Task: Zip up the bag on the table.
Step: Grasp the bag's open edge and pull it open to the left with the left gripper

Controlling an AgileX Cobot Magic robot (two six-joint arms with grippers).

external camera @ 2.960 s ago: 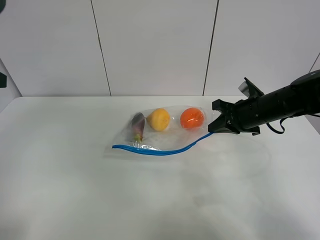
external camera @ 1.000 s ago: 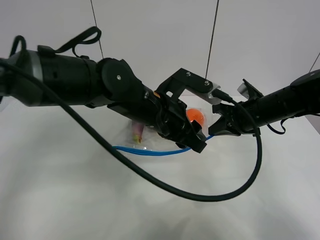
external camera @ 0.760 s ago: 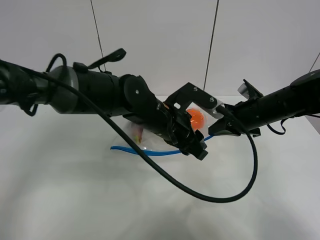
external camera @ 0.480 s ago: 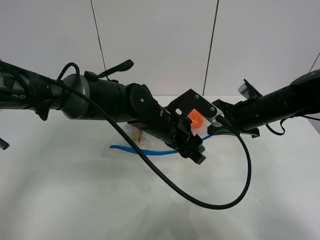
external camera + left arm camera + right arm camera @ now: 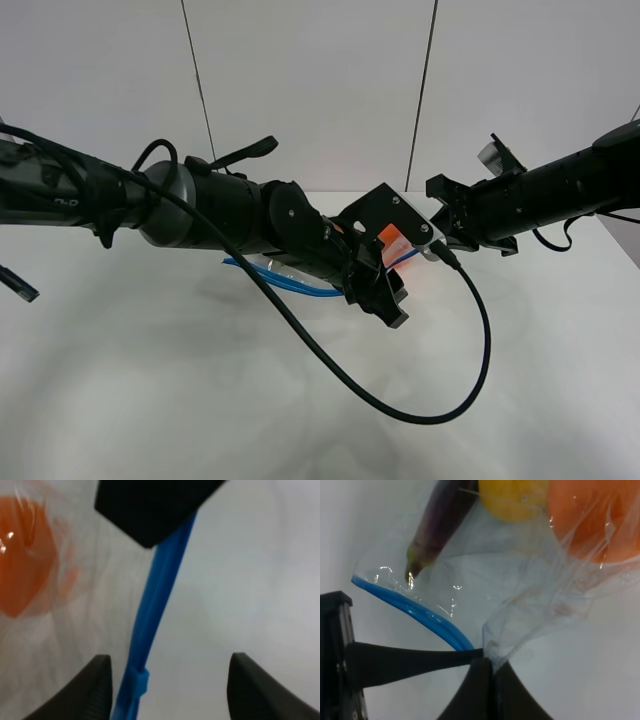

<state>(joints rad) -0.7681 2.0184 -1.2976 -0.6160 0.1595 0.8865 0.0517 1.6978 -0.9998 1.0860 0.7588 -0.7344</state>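
Black left jaws stand spread, one on either side of the blue zipper strip [image 5: 160,595], which runs nearer one of them; contact cannot be told. Right jaws are pressed together, pinching the clear plastic of the bag [image 5: 520,595] at its end, right beside the strip. Inside the bag are an orange [image 5: 600,520], a yellow pear [image 5: 512,500] and a purple eggplant [image 5: 437,525]. The bag sits near the middle of the back edge of the white surface [image 5: 200,400], largely hidden behind the left arm [image 5: 220,210].
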